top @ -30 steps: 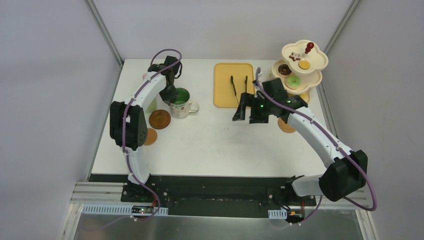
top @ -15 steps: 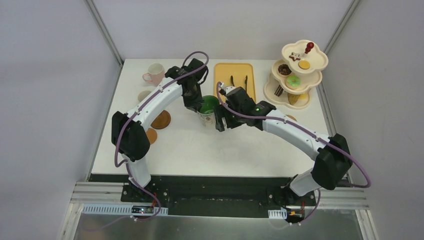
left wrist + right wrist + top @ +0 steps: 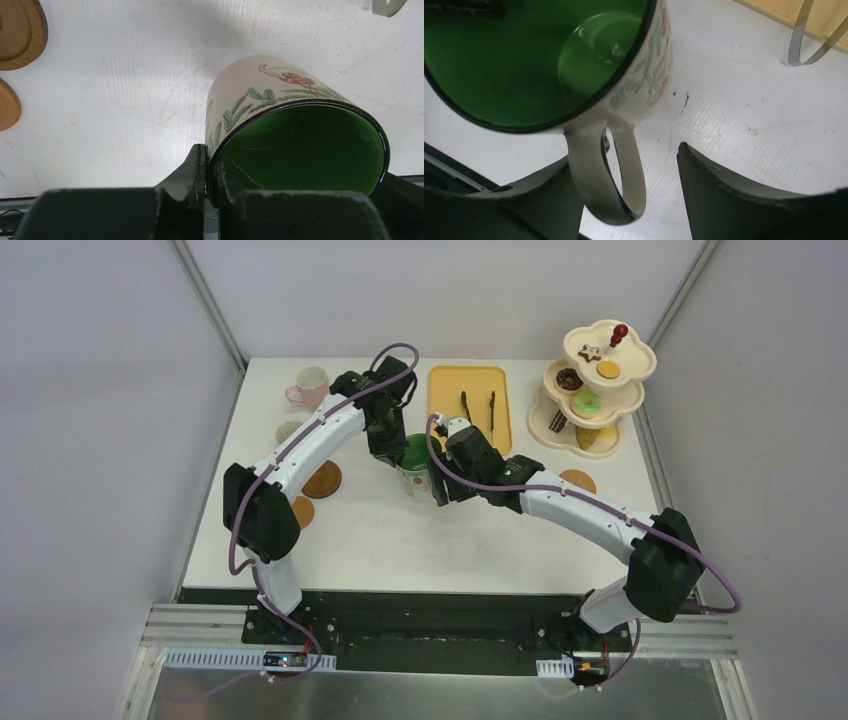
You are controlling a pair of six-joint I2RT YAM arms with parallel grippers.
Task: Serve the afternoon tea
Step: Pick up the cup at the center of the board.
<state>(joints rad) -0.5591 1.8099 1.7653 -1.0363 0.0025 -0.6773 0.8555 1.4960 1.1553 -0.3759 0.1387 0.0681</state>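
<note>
Clamps green-lined patterned mug (image 3: pixel 300 145) by rim in left gripper (image 3: pixel 210 172), pinched tight, near centre of table (image 3: pixel 400 530), beside yellow tray (image 3: pixel 445 390). Straddles mug handle (image 3: pixel 633 175) with right gripper (image 3: pixel 624 157), jaws partly open, gripping nothing. Handle loop upright between 2 fingers.

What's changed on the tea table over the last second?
The left gripper, pinching the patterned mug at its rim, carried it from the left-side coasters to the table centre. The right gripper swung in from the right, open fingers straddling the handle. Stand, tray, tongs unmoved.
</note>
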